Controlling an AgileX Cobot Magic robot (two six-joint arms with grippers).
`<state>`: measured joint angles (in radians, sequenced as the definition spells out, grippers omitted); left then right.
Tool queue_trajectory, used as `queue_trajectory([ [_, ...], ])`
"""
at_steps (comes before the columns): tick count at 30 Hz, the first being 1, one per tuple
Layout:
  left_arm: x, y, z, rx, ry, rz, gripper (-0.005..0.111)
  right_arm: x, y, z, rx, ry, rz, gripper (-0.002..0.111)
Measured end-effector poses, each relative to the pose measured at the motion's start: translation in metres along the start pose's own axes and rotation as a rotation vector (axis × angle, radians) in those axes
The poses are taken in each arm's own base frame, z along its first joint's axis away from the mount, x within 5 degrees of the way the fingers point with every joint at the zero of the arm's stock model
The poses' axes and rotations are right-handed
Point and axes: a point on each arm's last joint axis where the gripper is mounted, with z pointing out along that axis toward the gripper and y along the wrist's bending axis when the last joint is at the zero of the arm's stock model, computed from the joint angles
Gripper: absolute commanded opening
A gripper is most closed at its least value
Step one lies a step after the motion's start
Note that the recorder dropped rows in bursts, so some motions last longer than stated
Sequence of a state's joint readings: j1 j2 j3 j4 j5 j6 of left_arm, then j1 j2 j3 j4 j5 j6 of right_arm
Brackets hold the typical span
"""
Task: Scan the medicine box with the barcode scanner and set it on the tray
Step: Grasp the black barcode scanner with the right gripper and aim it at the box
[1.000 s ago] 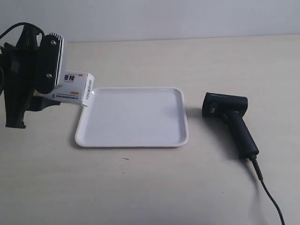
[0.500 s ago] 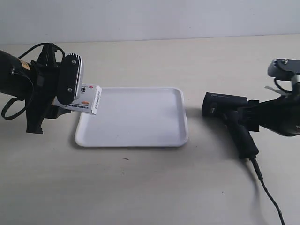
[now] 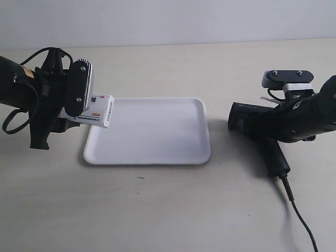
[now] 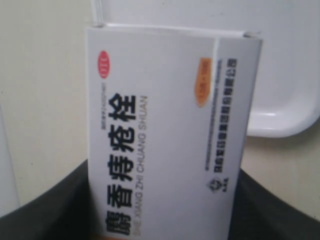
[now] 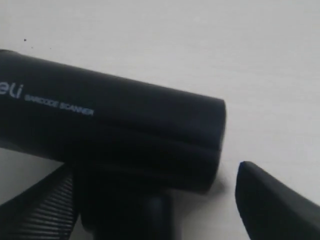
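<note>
Tray (image 3: 149,157) first, as the largest piece: we see it flat on the desk (image 3: 168,210) in the middle, rigid plastic with a low rim, and we judge it needs no handling, only a clear drop zone.

Scanner (image 3: 260,131) next: it lies on its side at the exterior view's right, head toward the tray, cable (image 3: 302,220) trailing off. We judge it stiff, fairly light and smooth-skinned, so the handle is the place to hold, and the cable may drag. The right end effector (image 5: 155,200) has its fingers either side of the scanner where the handle meets the head (image 5: 110,130); its jaws stand apart and we see no contact yet, so we take it as open around the scanner.

Box (image 3: 98,109) last: a thin, light carton that will crush if squeezed hard and may slip on its glossy faces. The left end effector (image 4: 165,220) is closed on its lower end, holding it off the desk just over the tray's far left corner in the exterior view, printed face (image 4: 150,130) toward the wrist camera, well apart from the scanner.
</note>
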<state>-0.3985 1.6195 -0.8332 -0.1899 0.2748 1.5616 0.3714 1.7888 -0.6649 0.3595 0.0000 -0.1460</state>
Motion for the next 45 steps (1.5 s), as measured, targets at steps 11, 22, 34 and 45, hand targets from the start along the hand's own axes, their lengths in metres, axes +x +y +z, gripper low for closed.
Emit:
queue_trajectory([
  [11, 0.0, 0.0, 0.001, 0.0, -0.005, -0.021, 0.001, 0.001, -0.001, 0.011, 0.012, 0.003, -0.011, 0.0],
  [22, -0.008, 0.011, 0.024, 0.178, -0.031, -0.083, 0.0, -0.002, 0.045, -0.03, -0.107, 0.01, -0.237, 0.0],
  [34, -0.015, 0.018, 0.016, 0.319, -0.049, -0.132, 0.0, 0.005, 0.065, -0.032, -0.142, 0.006, -0.319, 0.0],
  [45, -0.01, 0.021, 0.009, 0.398, -0.028, -0.226, 0.0, 0.0, 0.067, -0.032, -0.137, -0.06, -0.391, 0.0],
])
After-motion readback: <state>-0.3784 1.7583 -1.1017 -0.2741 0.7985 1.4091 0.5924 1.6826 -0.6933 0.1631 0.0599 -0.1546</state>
